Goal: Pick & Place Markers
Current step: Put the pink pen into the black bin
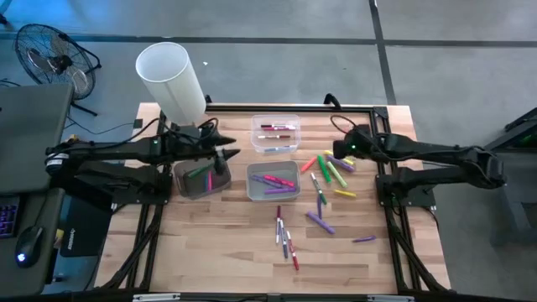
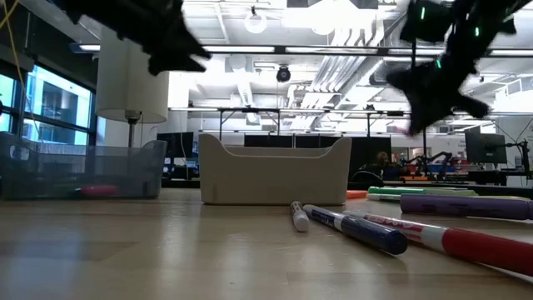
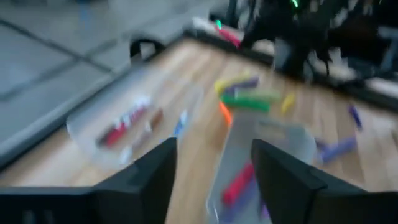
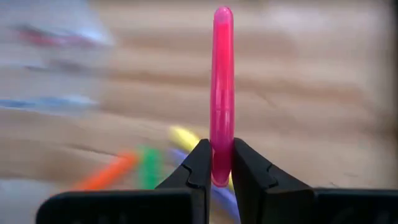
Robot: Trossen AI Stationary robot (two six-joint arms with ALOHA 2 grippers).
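Pinched between my right gripper's (image 4: 216, 163) fingers (image 4: 198, 165), a smooth pink marker (image 4: 222, 93) stands straight out toward twelve o'clock in the right wrist view. The high view shows that gripper over the loose markers (image 1: 329, 172) at three o'clock on the wooden table (image 1: 235, 243). My left gripper (image 3: 213, 171) hangs with fingers spread over a clear bin (image 1: 179, 180) at nine o'clock.
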